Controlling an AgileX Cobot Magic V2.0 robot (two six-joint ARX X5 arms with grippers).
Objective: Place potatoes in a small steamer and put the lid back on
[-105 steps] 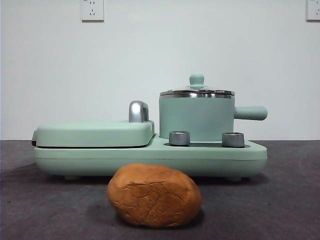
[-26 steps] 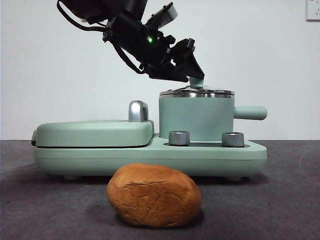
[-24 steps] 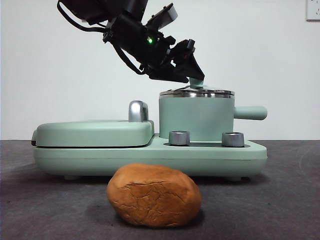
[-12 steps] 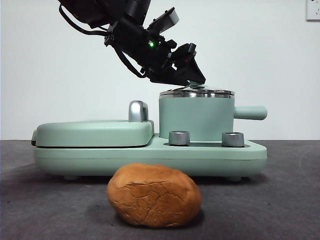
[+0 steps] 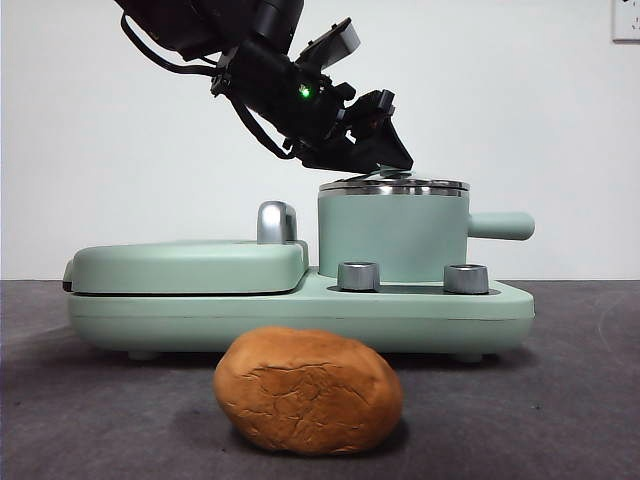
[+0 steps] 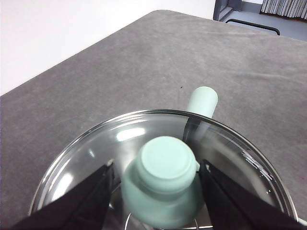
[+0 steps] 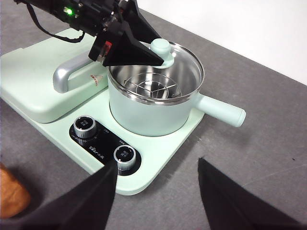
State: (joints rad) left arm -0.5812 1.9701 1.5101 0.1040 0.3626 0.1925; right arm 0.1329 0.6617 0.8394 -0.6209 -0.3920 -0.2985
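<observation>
Left gripper: we have the left gripper (image 5: 385,150) down at the lid's knob (image 6: 165,175), one jaw on each side of it; from the left wrist view we see a sliver of gap on both sides, so we judge it set around the knob but not yet squeezing.
Lid: the lid (image 7: 184,60) sits seated on the small steamer (image 5: 393,235), rim to rim; nothing lifted yet.
Potato: the potato (image 5: 308,390) lies on the table (image 5: 560,400) in front of the appliance base (image 5: 300,315), well apart from the pot.
Right gripper: the right gripper (image 7: 156,191) waits half open above the table, holding nothing.
Slip risk: the knob is small and smooth; if we close too high on it, the lid could tilt out as it rises and clatter onto the steel rim.
Drag risk: the arm comes in at a slant, so a pull along that line rather than straight up may scrape the lid across the pot or nudge the pot by its handle (image 5: 500,225).
Fit risk: the potato looks nearly as wide as the pot, so it may jam at the rim and keep the lid from seating.
</observation>
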